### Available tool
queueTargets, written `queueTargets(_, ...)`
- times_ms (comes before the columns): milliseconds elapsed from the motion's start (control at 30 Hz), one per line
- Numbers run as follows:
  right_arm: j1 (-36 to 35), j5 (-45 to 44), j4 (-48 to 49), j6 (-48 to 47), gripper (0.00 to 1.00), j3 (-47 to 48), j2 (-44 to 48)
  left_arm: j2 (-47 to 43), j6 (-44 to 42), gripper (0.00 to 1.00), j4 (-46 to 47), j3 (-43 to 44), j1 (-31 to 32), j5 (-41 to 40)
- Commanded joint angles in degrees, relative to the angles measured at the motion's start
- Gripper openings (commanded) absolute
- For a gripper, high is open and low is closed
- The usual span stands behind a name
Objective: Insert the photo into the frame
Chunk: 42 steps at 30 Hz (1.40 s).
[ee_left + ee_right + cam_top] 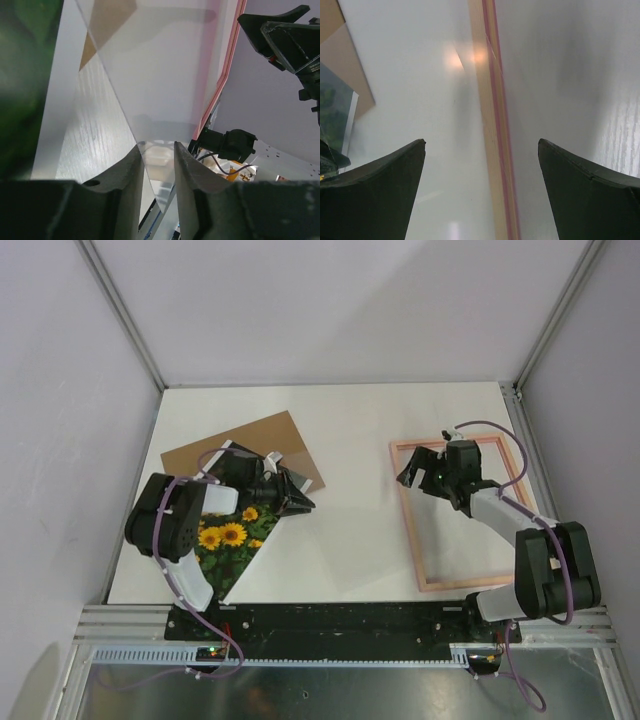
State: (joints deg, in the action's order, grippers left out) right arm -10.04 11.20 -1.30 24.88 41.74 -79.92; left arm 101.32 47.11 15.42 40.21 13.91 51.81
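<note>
- On the left, the photo [232,538] lies sunflowers-up and tilted on the near-left of the table [350,420]. It is partly under the left arm, with the brown backing board [265,438] just beyond it.
- The left gripper [293,497] is low at the photo's right edge, jaws a little apart. The corner of a clear sheet [160,75] sits in the gap and doesn't look pinched.
- Over on the right, the frame [408,535] lies flat, well apart from the photo, with only table showing inside it.
- The right gripper [420,472] hovers over the frame's far-left corner, jaws wide apart, straddling the rail and holding nothing.
- My read is that the job has barely begun: the photo has yet to cross over and be seated.
</note>
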Motion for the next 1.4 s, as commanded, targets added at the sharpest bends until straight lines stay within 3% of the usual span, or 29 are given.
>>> queueTargets(0, 0.9, 3.37, 7.12, 0.38, 0.99, -0.41, -2.35, 1.41, -0.83, 0.38, 4.31, 2.17, -0.45, 1.21)
queueTargets(167, 1.33, 4.73, 9.36, 0.39, 0.99, -0.44, -4.1, 2.21, 0.45, 0.49, 6.77, 1.43, -0.44, 0.07)
queueTargets(367, 1.23, 4.74, 9.24, 0.51, 0.99, -0.43, -5.35, 2.5, 3.7, 0.53, 12.21, -0.75, -0.46, -0.79)
queueTargets(833, 1.08, -0.31, 9.62, -0.87, 0.99, -0.42, -7.22, 4.31, 9.1, 0.54, 21.64, -3.46, -0.13, -1.62)
queueTargets(1367, -1.32, 1.13, 9.76, 0.46, 0.99, -0.47, -10.43, 6.75, 13.04, 0.55, 27.84, -3.34, 2.25, -2.32)
